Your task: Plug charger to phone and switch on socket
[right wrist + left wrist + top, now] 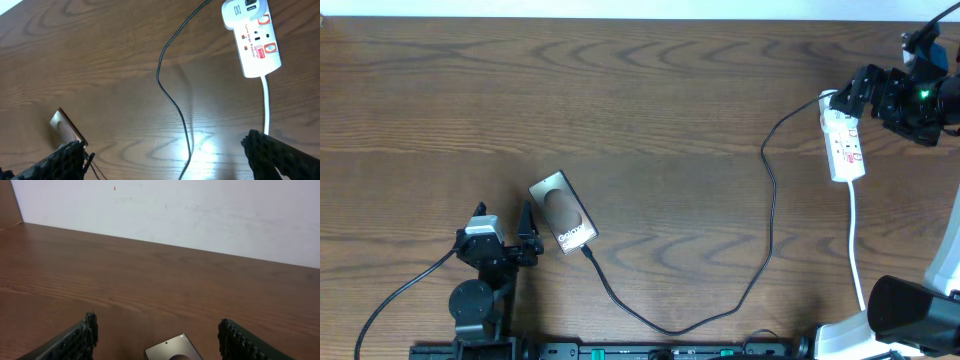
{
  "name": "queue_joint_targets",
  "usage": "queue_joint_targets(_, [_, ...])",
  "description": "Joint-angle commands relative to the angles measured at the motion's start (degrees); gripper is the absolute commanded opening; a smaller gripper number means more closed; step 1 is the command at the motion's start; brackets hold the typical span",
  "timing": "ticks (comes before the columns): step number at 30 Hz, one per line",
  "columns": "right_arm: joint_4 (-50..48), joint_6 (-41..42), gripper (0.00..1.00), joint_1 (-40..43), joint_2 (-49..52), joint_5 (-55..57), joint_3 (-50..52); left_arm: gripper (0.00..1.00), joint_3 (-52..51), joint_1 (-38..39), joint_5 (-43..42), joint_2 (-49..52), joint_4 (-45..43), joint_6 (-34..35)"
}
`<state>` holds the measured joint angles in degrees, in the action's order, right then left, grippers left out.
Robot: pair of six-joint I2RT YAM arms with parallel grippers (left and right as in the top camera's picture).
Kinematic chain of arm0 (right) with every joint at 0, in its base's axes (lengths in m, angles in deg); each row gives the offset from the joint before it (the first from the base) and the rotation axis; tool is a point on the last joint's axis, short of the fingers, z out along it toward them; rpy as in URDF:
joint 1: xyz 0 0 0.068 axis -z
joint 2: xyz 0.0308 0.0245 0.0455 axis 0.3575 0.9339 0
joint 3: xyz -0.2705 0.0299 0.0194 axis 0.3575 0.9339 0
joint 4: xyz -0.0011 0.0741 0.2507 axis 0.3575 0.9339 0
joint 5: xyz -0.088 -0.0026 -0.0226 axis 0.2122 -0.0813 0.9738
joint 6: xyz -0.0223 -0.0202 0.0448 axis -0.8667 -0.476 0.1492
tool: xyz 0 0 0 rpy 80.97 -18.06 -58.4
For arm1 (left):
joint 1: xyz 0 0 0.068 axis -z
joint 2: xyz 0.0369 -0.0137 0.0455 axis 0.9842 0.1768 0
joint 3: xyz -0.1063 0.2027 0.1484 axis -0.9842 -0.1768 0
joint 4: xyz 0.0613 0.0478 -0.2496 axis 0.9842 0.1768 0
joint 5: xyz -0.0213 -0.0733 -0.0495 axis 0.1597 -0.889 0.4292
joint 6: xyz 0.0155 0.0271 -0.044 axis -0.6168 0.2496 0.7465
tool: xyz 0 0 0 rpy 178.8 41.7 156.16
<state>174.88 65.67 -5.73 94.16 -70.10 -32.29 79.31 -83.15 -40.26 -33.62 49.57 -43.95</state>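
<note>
The phone [563, 211] lies face up on the wooden table, front left, with its "Galaxy" lettering near the near end. The black charger cable [767, 190] meets the phone's near end, loops along the front and runs up to the far end of the white socket strip [844, 145] at the right. My left gripper [510, 225] is open and empty just left of the phone; the phone's top edge [174, 349] shows between its fingers [157, 330]. My right gripper [855, 98] hovers open over the strip's far end. The right wrist view shows the strip [252, 37], cable [175, 100] and phone [65, 125] beyond its fingers [164, 145].
The strip's white cord [855, 235] runs toward the front right, next to the right arm's base [910, 315]. The left arm's base [475, 300] and its black lead sit at the front left. A pale wall [200, 210] stands behind the table.
</note>
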Motion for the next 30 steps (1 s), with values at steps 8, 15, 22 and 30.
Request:
queue_joint_targets(8, [0.04,0.31,0.99,-0.28,-0.22,-0.17,-0.7,0.76,-1.27,-0.31,0.5,-0.35,1.64,0.48])
queue_joint_targets(15, [0.04,0.31,0.99,-0.28,-0.22,-0.17,-0.7,0.76,-1.27,-0.31,0.5,-0.35,1.64,0.48])
queue_joint_targets(22, [-0.2,0.26,0.99,-0.26,-0.22,0.28,-0.7,0.76,-1.27,-0.31,0.5,-0.35,1.66,0.48])
queue_joint_targets(30, [-5.57,0.31,0.99,-0.63,-0.68,1.29,0.02,0.76,-1.27,-0.31,0.5,-0.35,1.64,0.48])
